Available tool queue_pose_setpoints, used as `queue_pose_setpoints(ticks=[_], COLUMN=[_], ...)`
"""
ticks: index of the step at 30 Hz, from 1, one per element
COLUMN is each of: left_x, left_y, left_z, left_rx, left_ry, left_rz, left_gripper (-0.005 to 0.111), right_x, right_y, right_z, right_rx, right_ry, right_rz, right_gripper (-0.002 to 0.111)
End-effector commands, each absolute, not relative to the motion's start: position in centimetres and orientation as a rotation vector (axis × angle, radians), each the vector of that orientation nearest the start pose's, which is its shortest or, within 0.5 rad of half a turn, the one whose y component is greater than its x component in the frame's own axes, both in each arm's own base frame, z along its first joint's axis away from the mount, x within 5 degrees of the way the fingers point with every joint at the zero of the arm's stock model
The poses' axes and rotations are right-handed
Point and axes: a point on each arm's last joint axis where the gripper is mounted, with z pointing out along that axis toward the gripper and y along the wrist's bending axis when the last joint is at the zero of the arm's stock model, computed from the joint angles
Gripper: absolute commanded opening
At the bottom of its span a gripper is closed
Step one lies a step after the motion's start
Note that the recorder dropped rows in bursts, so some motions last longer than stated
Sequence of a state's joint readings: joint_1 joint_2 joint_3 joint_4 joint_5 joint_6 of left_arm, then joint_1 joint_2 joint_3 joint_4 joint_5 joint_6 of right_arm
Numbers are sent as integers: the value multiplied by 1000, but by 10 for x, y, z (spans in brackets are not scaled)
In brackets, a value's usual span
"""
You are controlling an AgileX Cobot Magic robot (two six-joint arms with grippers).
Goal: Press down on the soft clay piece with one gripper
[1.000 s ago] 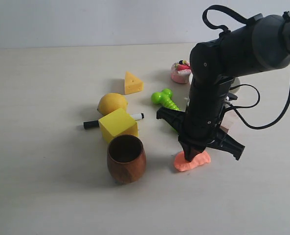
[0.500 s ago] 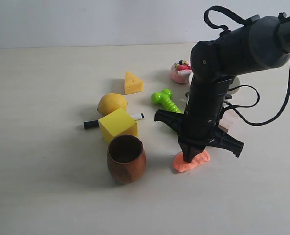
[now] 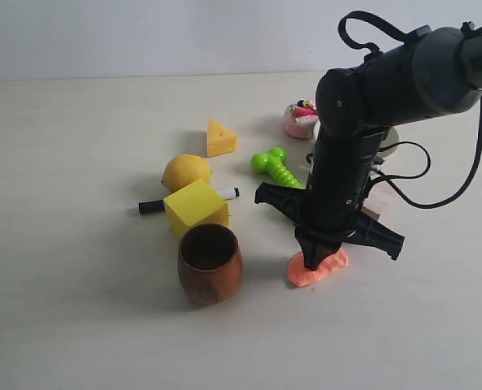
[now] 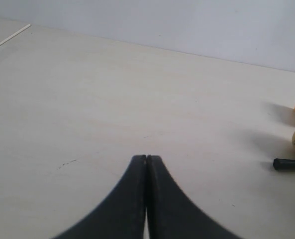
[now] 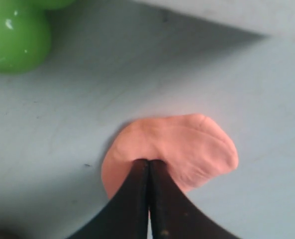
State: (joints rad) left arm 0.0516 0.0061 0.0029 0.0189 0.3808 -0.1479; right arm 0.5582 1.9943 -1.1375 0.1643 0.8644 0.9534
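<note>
Here, the right pincer [image 3: 314,262] is pressing its pointed tip onto the soft clay piece [image 3: 304,276], its two black fingers lying tight together and gripping nothing; the salmon-orange clay is lying flat on the table [image 3: 78,309], to the right of the wooden cup [image 3: 210,262] and near it; the left pincer [image 4: 146,158] is hanging over bare table, likewise fully closed and empty; a yellow block [image 3: 195,205] is sitting just behind the wooden cup.

Seen from the exterior view, around the soft clay piece [image 3: 318,268]: wooden cup [image 3: 210,264] near at 9 o'clock, green toy [image 3: 275,166] at 11, black arm [image 3: 346,162] over 12. Open table [image 3: 403,333] from 3 to 7 o'clock.
</note>
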Motion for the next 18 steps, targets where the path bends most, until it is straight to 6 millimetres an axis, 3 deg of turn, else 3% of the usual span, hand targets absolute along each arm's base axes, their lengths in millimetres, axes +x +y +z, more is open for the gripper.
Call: queue_pose_setpoints(ticks=[1, 18], left_x=[53, 53], left_y=[3, 3], left_z=[180, 180], left_rx=[-169, -169], left_ry=[1841, 1841], left_rz=[-55, -55], left_gripper=[0, 0], right_x=[280, 280], right_y=[192, 192], right_z=[98, 98], right_rx=[837, 834], right_ry=[3198, 3196], right_rz=[50, 50], right_gripper=[0, 0])
